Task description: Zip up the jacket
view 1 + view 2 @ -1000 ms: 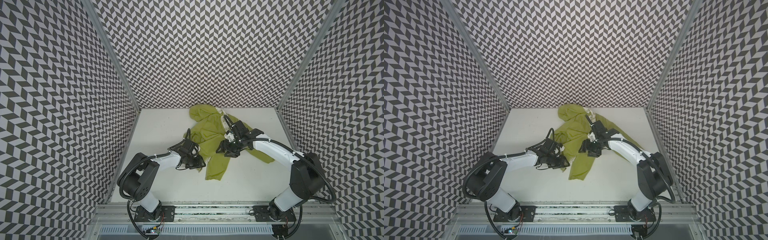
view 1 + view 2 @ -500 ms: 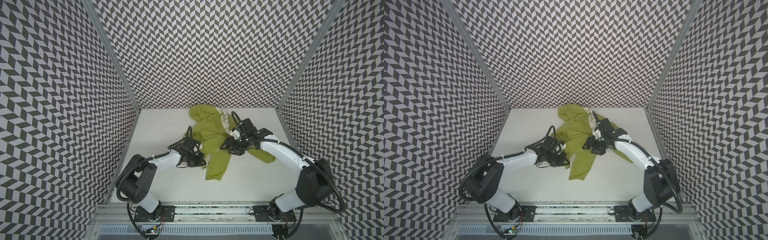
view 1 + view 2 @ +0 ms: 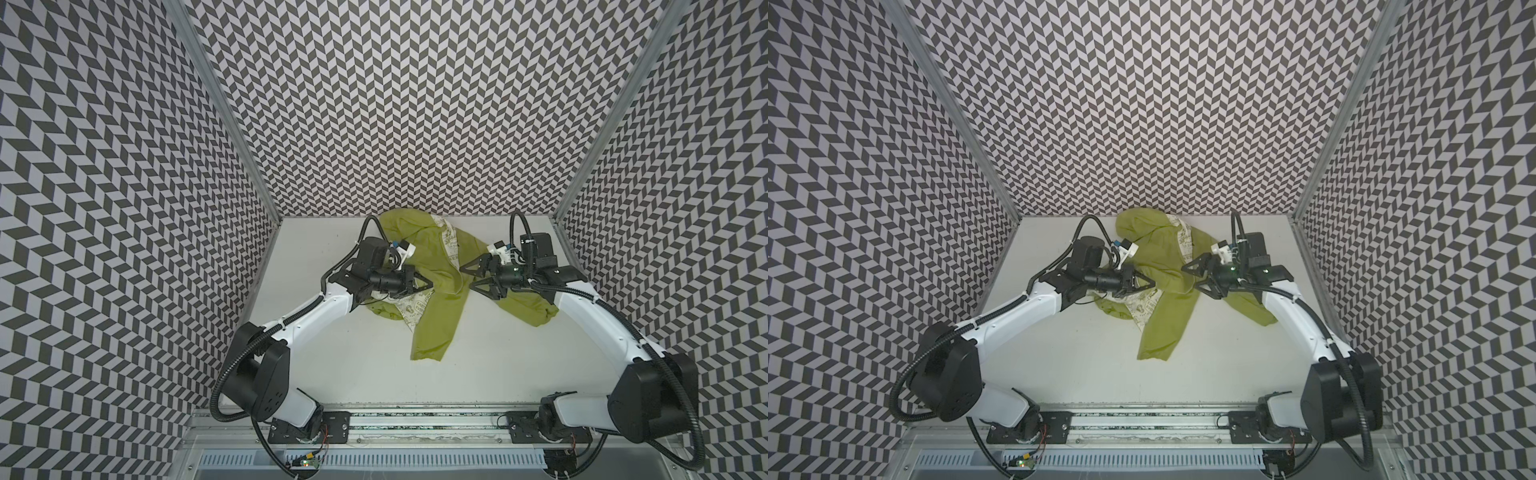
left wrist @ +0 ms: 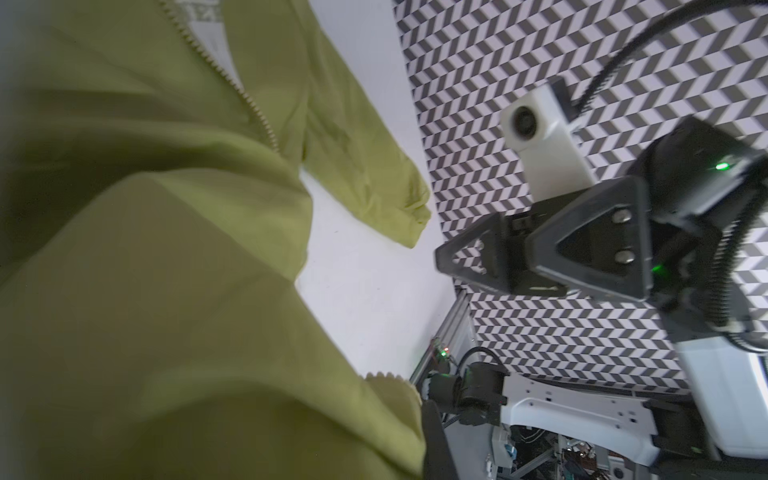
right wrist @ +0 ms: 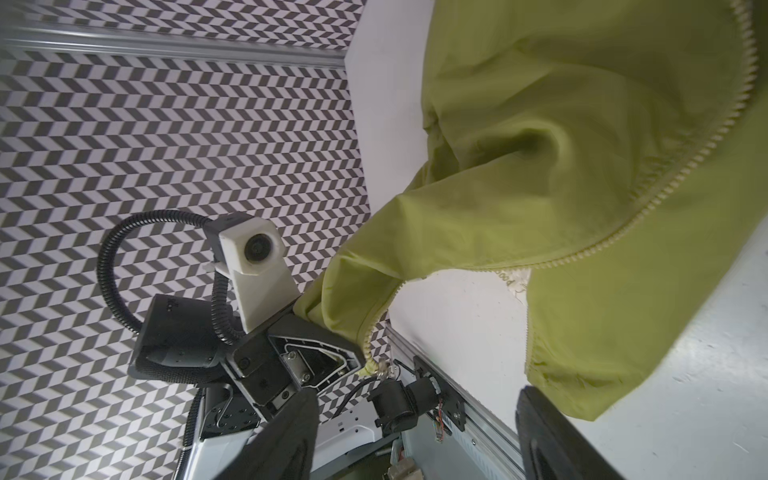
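Jacket: lime-green thin fabric jacket (image 3: 434, 332), crumpled on the white tabletop (image 3: 353, 374), rear centre — zipper open.
Left gripper (image 3: 430, 285): pressed together, pinching the jacket's zipper edge.
Right gripper (image 3: 466, 279): jaws spread — beside the fabric.

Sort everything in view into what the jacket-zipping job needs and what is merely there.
Job:
lime-green jacket
pale zipper, not yet closed
left gripper, jaws shut on the jacket
right gripper, jaws open

Merely there:
white tabletop
chevron-patterned walls
metal base rail
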`<state>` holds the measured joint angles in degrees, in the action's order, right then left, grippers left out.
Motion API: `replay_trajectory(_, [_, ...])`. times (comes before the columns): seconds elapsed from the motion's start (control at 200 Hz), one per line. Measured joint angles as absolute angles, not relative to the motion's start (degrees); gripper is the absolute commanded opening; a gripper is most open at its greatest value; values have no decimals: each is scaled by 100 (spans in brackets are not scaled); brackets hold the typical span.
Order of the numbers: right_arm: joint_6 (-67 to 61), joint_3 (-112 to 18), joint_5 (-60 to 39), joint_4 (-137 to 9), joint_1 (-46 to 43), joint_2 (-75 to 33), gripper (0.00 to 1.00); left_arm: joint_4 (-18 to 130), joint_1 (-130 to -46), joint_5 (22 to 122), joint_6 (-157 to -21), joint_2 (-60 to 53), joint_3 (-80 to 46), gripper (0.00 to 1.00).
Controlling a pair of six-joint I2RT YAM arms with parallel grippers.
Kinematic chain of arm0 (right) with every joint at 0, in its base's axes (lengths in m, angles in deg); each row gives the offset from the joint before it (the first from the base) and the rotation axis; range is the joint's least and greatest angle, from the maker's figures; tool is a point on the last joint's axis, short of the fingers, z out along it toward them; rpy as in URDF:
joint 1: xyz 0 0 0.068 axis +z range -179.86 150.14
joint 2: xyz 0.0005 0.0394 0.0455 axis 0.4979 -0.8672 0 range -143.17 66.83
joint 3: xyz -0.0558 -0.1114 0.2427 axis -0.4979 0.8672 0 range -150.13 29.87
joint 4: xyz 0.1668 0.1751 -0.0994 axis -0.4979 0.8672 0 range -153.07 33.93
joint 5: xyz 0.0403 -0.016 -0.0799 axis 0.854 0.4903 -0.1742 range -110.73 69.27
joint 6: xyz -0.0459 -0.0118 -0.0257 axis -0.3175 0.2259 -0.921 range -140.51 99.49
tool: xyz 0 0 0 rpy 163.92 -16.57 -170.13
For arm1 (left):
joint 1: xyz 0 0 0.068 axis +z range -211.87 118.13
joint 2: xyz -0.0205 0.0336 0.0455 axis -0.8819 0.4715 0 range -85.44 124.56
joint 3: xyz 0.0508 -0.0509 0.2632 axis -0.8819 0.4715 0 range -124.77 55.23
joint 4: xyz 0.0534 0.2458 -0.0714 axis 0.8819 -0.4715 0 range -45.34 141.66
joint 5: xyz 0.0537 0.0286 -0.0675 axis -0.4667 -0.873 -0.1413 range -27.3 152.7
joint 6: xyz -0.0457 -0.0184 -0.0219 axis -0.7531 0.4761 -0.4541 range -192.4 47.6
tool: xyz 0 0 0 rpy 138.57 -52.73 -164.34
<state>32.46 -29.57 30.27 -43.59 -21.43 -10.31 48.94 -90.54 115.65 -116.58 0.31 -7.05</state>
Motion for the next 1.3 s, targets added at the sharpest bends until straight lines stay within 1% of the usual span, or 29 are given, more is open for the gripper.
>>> replay_trajectory(0.07, [3642,-2736,3156,-4829,-2109,-948,89,5305,-9054,11753,-12010,44,-755,0])
replay_trajectory(0.27, [4695,-2484,3187,-5875,-1833,-885,99,6234,-9054,12013,-12834,145,-786,0])
replay_trajectory(0.396, [5582,-2270,3014,-6796,-1547,-891,100,6700,-9056,12041,-13208,191,-847,0])
replay_trajectory(0.601, [6599,-2390,2610,-7685,-1027,-1084,100,7145,-9060,12041,-13534,189,-847,0])
replay_trajectory(0.856, [7853,-2408,2048,-8887,-836,-1407,100,7386,-9095,12015,-13660,189,-847,0])
replay_trajectory(0.926, [8063,-2408,1919,-9145,-815,-1529,99,7440,-9102,12011,-13693,189,-847,0])
replay_trajectory(1.001, [8181,-2415,1814,-9226,-784,-1608,95,7478,-9117,12008,-13713,189,-847,0])
replay_trajectory(1.142, [8245,-2417,1681,-9331,-767,-1615,82,7524,-9121,12008,-13754,189,-847,0])
replay_trajectory(1.302, [8164,-2417,1570,-9246,-839,-1543,71,7556,-9121,12017,-13789,189,-847,0])
